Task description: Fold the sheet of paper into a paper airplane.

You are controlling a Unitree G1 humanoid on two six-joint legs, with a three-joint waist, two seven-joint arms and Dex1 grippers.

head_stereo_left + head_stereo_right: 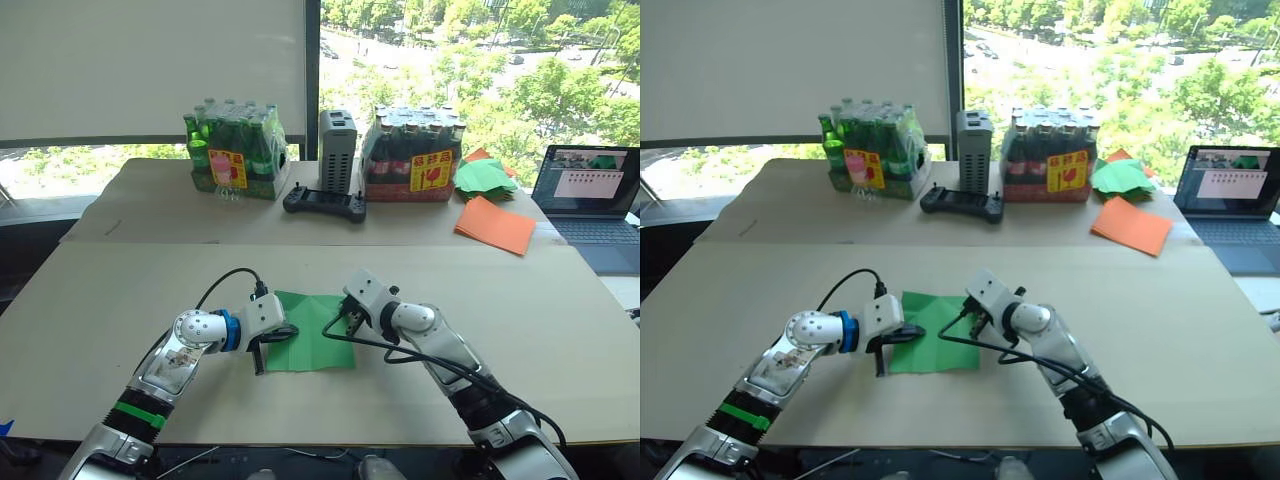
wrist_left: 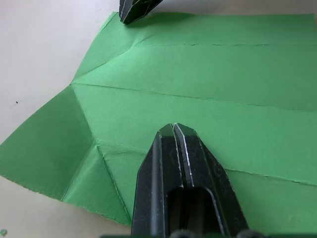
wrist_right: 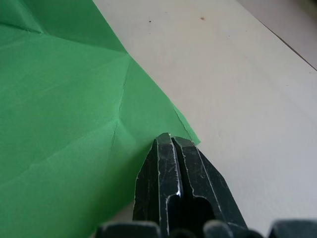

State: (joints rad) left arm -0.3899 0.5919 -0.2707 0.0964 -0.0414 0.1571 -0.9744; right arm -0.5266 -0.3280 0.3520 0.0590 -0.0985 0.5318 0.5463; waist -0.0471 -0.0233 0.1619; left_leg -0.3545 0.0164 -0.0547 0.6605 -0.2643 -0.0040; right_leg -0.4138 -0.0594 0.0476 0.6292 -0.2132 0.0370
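- Table [image 1: 120,330] first: big, bare, pale board.
- The green paper [image 1: 315,335] lies flat on it between my two arms, creased and partly folded, not yet a dart.
- It looks thin, light and limp, so I'd expect it to slide; best pinned near an edge or crease.
- Left gripper [image 2: 174,130]: fingers pressed together, tips down on the sheet.
- Right gripper [image 3: 171,140]: fingers pressed together too, at the sheet's edge.

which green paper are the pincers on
The creased green sheet lying flat on the near table, pinned by both shut pincers; the other green papers sit heaped on the far table by the laptop.
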